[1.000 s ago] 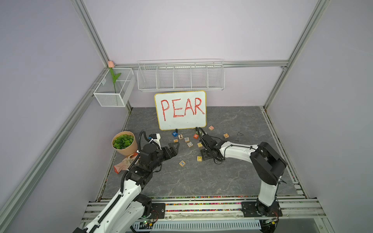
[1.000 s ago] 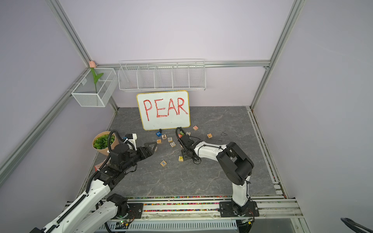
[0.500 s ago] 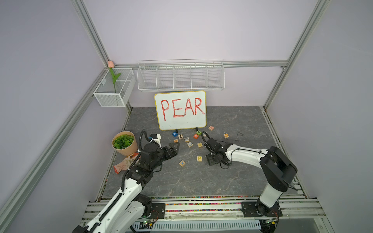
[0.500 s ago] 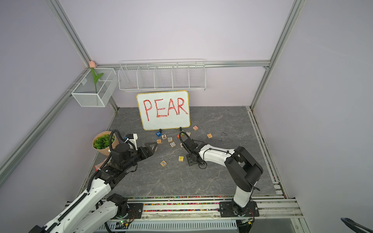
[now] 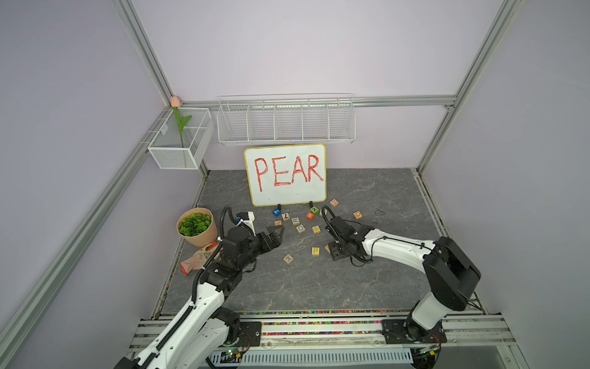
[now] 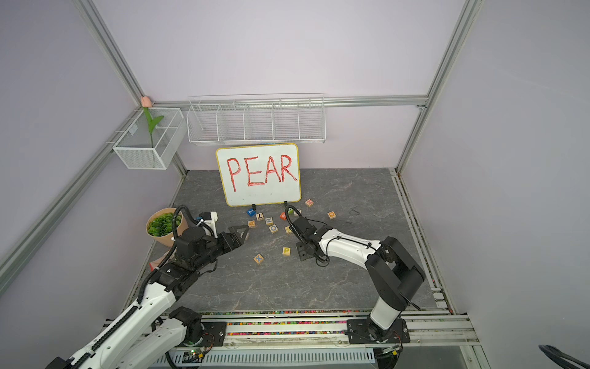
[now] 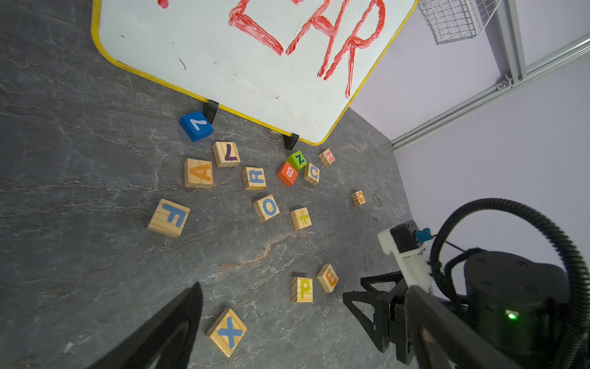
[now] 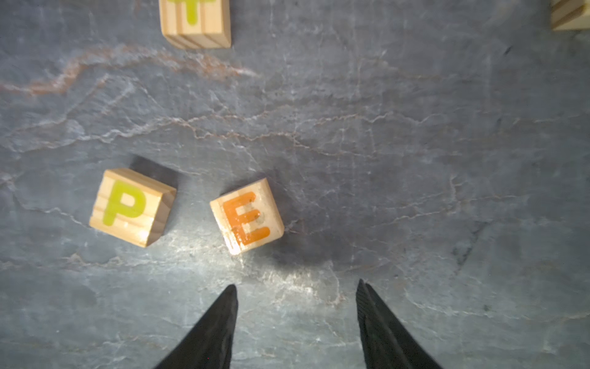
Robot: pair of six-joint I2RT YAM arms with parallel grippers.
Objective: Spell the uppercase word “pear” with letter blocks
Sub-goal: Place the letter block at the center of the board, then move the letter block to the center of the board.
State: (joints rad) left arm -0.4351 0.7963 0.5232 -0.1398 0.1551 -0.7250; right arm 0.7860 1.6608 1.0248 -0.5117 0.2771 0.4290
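Four letter blocks [image 5: 315, 251] matter to me, all pale-wood cubes with square edges, striped grain and a painted capital on top. Nearest my right gripper [image 8: 296, 286] lie the P block [image 8: 131, 207], its letter yellow-green, and the E block [image 8: 247, 217], its letter orange. E sits just right of P with a sliver of floor between them, and it is turned askew. My right jaws stand apart, two matt black tapered points with nothing between them. The E lies just beyond their tips, not touching.

Farther off, close before the whiteboard [image 5: 285, 195], the A block [image 7: 198, 172] with its orange letter lies left of the R block [image 7: 254, 178] with its blue one. The two are apart, with other lettered cubes [image 7: 266, 208] scattered round them. My left gripper [image 5: 276, 232] hangs over the left edge of that scatter, near the A, its black triangular jaws wide and empty.

Everything rests on the floor [image 5: 287, 287], a matt grey slab veined in white and rust. The whiteboard is glossy, round-cornered and yellow-rimmed, with PEAR in thick red strokes.
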